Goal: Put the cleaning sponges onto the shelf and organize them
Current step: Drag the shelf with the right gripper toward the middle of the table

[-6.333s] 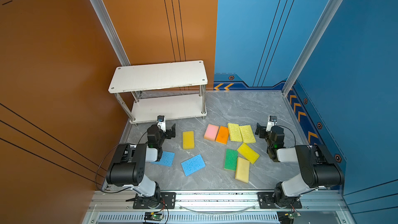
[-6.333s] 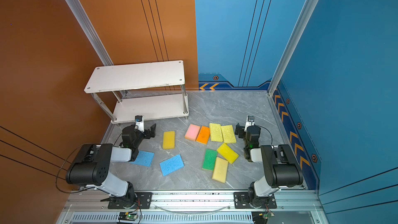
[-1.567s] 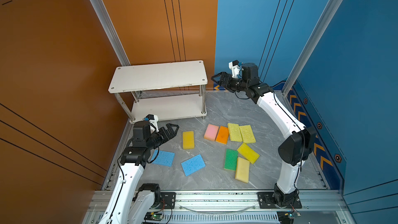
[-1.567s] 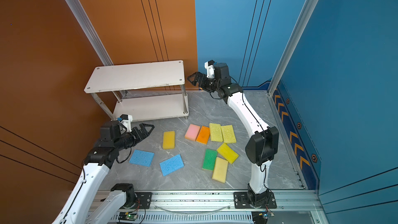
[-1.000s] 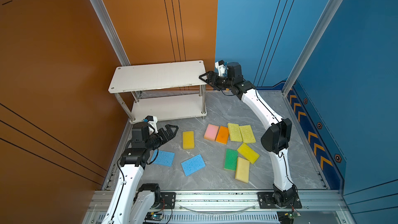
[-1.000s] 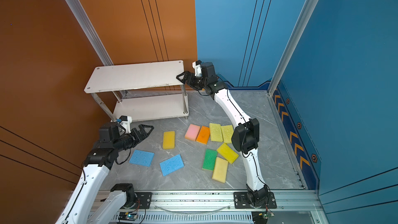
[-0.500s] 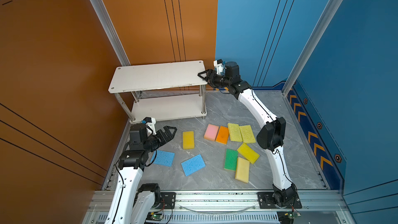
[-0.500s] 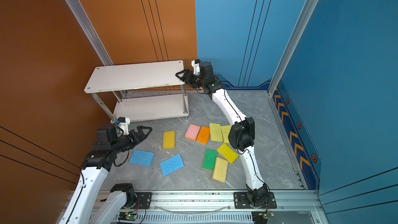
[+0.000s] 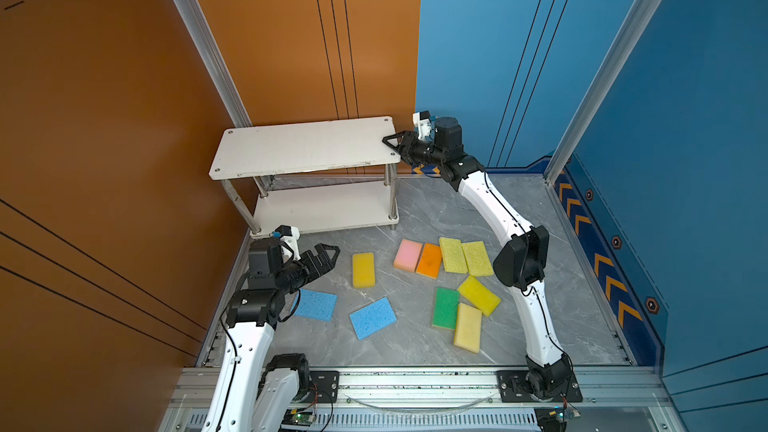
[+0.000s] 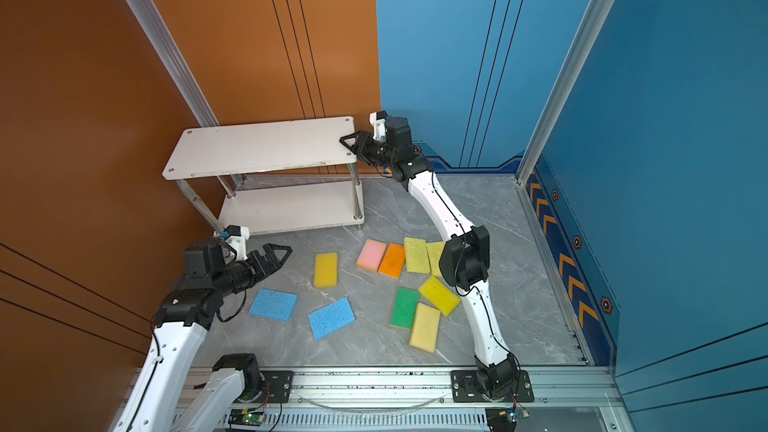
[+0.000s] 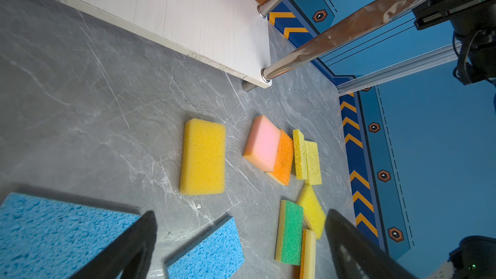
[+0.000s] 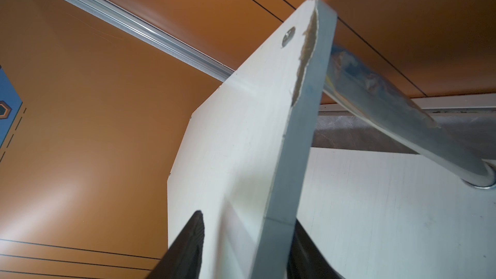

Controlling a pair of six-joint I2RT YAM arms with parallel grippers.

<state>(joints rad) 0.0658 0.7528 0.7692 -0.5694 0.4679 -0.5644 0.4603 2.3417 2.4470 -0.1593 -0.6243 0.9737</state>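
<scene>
Straddling the edge of the top board of the shelf (image 9: 303, 145) at its end toward the blue wall (image 9: 498, 56), the right gripper (image 9: 391, 146) has one finger over the board and one under it; whether the fingers already press on the wood, the pictures do not show. The risk seems to be here: the shelf looks light and stands on thin metal posts (image 9: 388, 178), so a pull or a lift at this end may tilt it, drag it askew, or break more off the chipped board edge (image 12: 306, 49). Both boards of the shelf are bare. All the cleaning sponges (image 9: 429, 260) lie flat on the grey tabletop (image 9: 457, 205) in front of the shelf, none held. The left gripper (image 9: 332, 258) hovers wide open and empty near the shelf's front foot on the side of the orange wall (image 9: 104, 118), with a yellow sponge (image 9: 363, 270) just beside it. The right arm (image 9: 490, 201) passes close beside the right-most light-yellow sponge and may block picking there.
</scene>
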